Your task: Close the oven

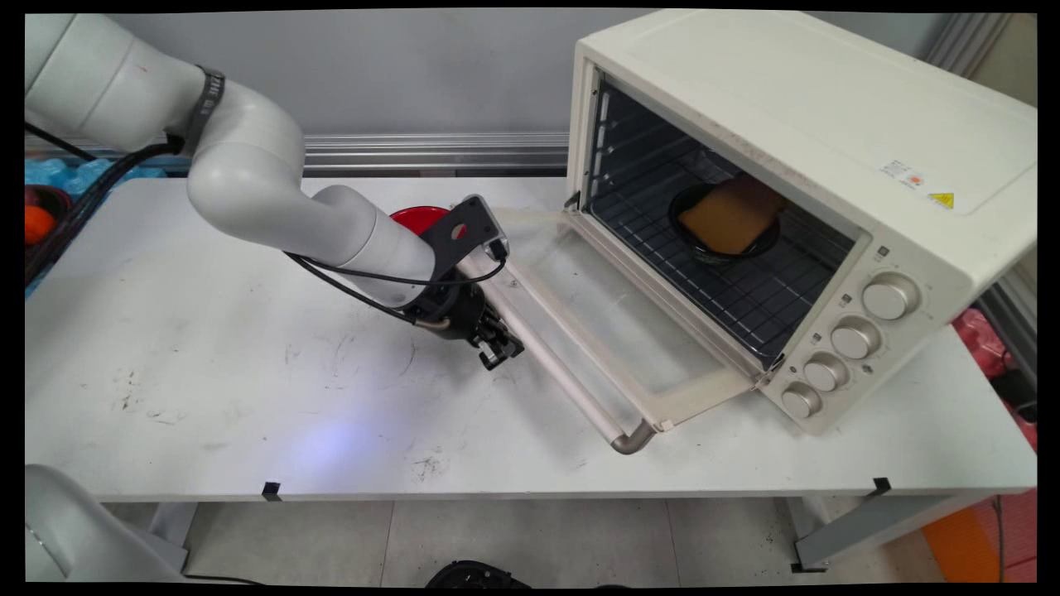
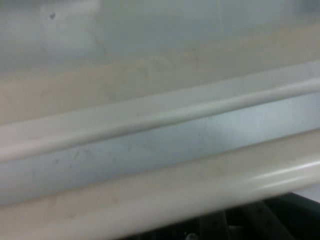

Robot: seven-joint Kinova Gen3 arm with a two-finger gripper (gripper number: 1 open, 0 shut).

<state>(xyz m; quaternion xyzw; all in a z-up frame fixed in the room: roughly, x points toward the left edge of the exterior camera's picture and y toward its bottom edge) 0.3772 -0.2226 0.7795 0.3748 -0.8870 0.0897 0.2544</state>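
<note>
Slightly left of the claw: red bowl (image 1: 418,217) on the table (image 1: 248,389), behind the arm and mostly hidden by it.

Claw (image 1: 501,352): low over the table, tilted down and to the right, just beside the handle (image 1: 571,381) of the oven (image 1: 795,141) door (image 1: 629,331). Touching or just short of the bar: cannot tell. Shut. Nothing seen held.

Hand view: handle (image 2: 200,192) as a pale round bar directly ahead of the claw and very close, running straight across the view. Beyond it, a strip of table, then the door's edge (image 2: 150,117).

Right of the claw: door fully down and lying flat, its handle side nearest the claw, its hinge side away at the oven.

Further right, well apart from the claw: oven interior open to view. Black bowl (image 1: 766,242) on the wire rack (image 1: 737,298), holding a flat orange-brown slab (image 1: 729,217).

Far right: four knobs (image 1: 890,295) down the oven's front panel.
</note>
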